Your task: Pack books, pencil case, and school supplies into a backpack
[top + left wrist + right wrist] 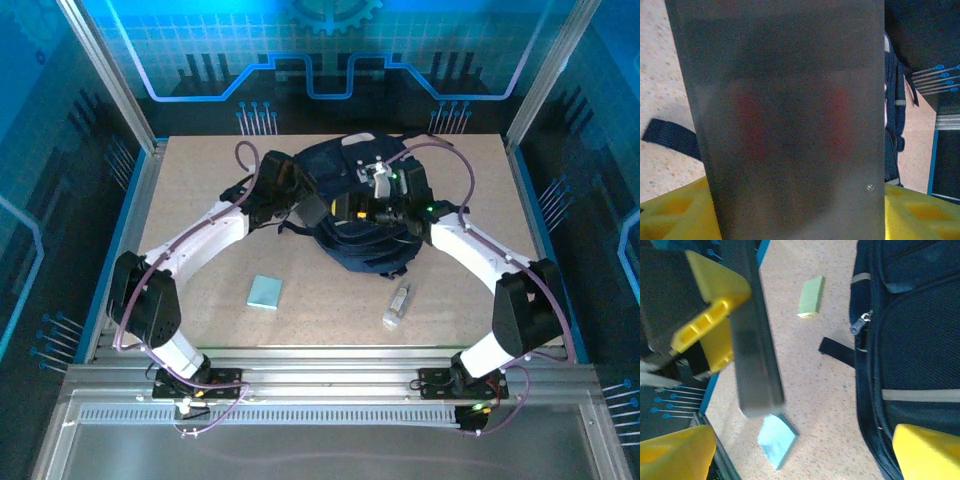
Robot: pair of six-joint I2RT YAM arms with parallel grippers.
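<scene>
Nearest the arm bases, a pale teal square pad (pixel 265 292) and a small clear-white tube (pixel 397 305) are seen lying on the speckled beige tabletop (pixel 190 170). Farther out, a smooth, translucent dark-grey pencil case (pixel 790 100) is clamped in the left gripper (pixel 800 215). The right gripper (pixel 800 450) is spread wide and empty. Beyond, the navy, grey-striped woven-fabric backpack (pixel 910 340) is laid near a pale-green block (pixel 811 296).
</scene>
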